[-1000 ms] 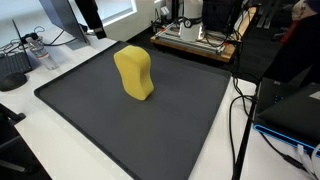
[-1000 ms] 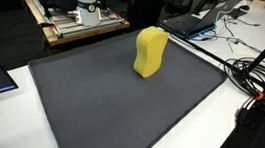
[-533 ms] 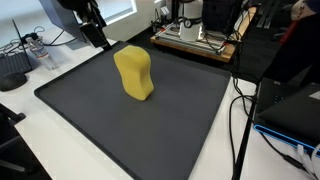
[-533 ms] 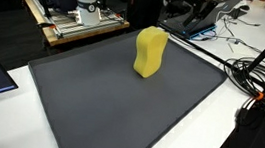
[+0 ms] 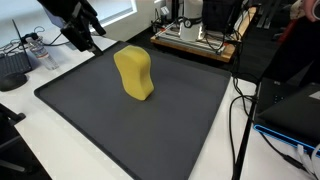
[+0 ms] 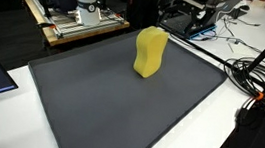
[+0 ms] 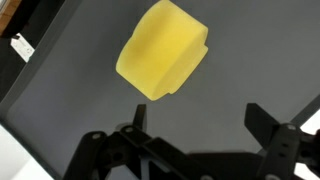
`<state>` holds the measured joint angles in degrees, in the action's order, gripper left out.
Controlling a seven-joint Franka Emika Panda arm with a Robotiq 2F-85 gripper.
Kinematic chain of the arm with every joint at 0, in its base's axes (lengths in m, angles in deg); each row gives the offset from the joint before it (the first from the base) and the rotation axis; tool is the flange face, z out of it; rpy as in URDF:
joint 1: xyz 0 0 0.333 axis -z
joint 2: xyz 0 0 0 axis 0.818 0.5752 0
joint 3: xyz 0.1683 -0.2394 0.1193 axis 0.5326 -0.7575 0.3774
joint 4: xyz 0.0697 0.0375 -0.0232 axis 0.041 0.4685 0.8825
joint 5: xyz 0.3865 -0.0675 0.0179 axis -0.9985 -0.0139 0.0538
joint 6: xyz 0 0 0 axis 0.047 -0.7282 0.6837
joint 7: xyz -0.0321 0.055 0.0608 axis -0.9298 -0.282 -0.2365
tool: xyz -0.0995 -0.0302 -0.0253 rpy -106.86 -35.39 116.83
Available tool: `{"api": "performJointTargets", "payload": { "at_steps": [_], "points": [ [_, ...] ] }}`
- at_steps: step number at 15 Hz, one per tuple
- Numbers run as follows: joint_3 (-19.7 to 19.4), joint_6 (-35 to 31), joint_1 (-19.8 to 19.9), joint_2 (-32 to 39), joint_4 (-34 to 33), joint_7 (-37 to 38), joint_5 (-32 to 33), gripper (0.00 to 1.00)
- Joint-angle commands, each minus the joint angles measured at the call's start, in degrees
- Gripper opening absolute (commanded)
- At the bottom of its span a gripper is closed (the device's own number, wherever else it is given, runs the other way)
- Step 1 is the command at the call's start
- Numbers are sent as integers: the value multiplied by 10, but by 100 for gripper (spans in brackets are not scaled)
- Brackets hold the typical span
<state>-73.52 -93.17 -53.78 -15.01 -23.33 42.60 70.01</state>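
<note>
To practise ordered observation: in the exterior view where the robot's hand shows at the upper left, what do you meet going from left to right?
black robot hand → yellow waisted foam sponge → black hanging cables

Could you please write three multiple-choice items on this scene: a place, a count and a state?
1. Where does the yellow waisted foam block stand?
A. on the white tabletop
B. on the dark grey mat
C. on a laptop
2. How many foam blocks are on the mat?
A. three
B. two
C. one
3. How is the gripper?
A. open, empty
B. shut on the block
C. shut, empty
Answers:
B: both exterior views show it upright on the mat.
C: only one shows.
A: in the wrist view its jaws stand apart, nothing between.
</note>
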Motion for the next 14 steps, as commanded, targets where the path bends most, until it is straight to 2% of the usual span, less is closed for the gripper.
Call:
{"api": "performJointTargets", "payload": {
  "at_steps": [1, 6, 10, 14],
  "points": [
    [23, -45, 55, 0, 14, -3, -66, 100],
    [35, -108, 124, -18, 77, -40, -137, 100],
    [25, -166, 143, -58, 174, -95, -129, 100],
    [26, -230, 163, -104, 273, -112, -147, 100]
  ]
}}
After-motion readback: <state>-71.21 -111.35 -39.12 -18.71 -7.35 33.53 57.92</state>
